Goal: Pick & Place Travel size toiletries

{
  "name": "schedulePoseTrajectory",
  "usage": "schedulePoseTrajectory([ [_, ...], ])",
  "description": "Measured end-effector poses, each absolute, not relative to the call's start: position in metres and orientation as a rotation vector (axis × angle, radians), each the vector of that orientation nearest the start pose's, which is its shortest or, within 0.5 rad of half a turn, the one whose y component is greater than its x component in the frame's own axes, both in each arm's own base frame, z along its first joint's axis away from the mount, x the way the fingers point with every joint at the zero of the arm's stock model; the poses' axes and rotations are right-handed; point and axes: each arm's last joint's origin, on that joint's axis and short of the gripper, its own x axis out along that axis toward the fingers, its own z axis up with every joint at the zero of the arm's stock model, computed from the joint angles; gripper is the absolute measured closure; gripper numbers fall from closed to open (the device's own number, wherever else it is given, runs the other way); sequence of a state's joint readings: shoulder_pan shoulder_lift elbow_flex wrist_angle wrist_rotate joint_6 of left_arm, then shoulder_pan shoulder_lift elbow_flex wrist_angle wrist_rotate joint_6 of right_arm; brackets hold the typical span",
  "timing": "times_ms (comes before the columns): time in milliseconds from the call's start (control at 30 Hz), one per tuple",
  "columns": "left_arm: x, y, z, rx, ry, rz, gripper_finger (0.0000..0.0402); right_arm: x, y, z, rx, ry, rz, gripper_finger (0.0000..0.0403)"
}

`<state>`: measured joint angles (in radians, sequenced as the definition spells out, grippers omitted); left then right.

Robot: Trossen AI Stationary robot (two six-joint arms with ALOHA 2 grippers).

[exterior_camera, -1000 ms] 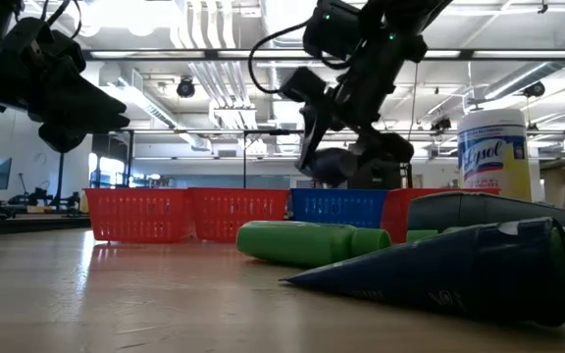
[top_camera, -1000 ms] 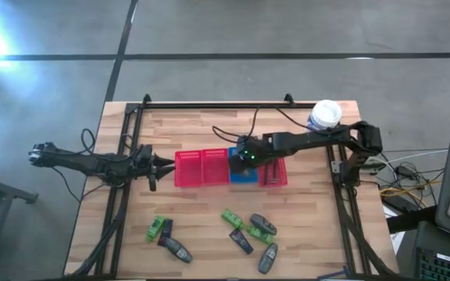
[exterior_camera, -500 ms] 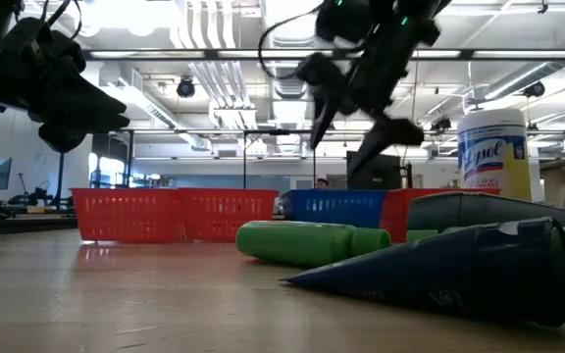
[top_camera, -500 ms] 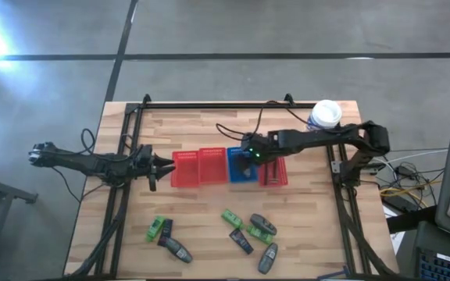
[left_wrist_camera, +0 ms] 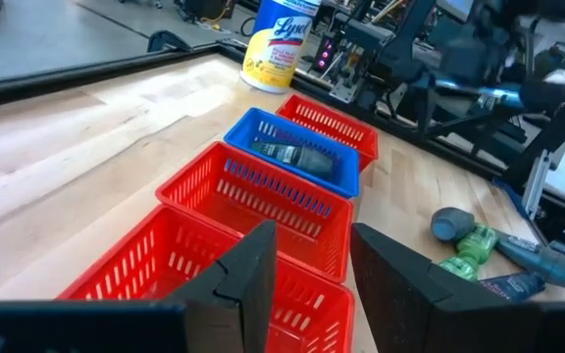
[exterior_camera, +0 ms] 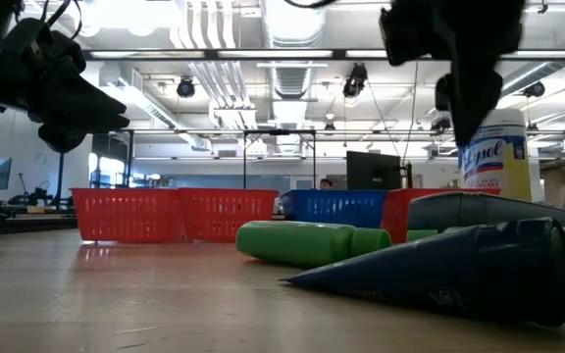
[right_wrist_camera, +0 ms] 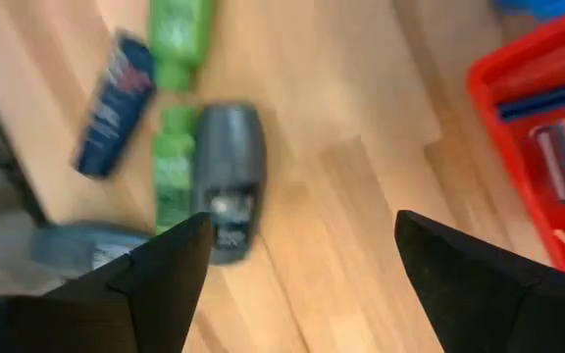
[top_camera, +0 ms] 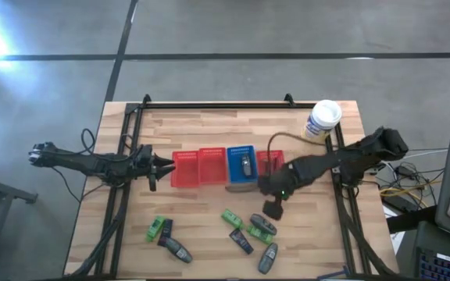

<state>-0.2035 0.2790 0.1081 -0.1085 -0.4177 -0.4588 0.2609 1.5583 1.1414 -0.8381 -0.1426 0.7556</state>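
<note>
Right pincer (top_camera: 273, 208) spread, empty, above blurred toiletries (right_wrist_camera: 226, 181); left pincer (left_wrist_camera: 307, 275) parted, idle.

You are working in a robotics lab or open workshop hall: bare ceiling ducts (exterior_camera: 292, 88) and strip lights run across the top of the low view, the floor (top_camera: 233, 78) around the wooden table (top_camera: 209, 125) is polished concrete, and cabled equipment racks (left_wrist_camera: 430, 69) fill the upper right of the left wrist view
</note>
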Motion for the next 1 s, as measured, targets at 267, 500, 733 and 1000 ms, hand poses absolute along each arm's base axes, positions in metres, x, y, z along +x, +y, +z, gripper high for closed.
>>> schedulePoseTrajectory([
  [267, 0.109, -0.010, 0.177, -0.350, 0.162, 0.262, 0.0264, 0.282, 0.108, 0.221, 0.515, 1.330, -0.163, 0.0111],
  [500, 0.111, -0.009, 0.186, -0.837, -0.028, 0.309, 0.0264, 0.279, 0.116, 0.222, 0.509, 1.327, -0.145, 0.0118],
  [733, 0.110, -0.005, 0.190, -1.040, -0.159, 0.402, 0.0264, 0.276, 0.116, 0.218, 0.479, 1.350, -0.139, 0.0100],
  [1000, 0.112, -0.005, 0.208, -1.194, -0.329, 0.332, 0.0264, 0.264, 0.126, 0.226, 0.459, 1.369, -0.114, 0.0087],
])
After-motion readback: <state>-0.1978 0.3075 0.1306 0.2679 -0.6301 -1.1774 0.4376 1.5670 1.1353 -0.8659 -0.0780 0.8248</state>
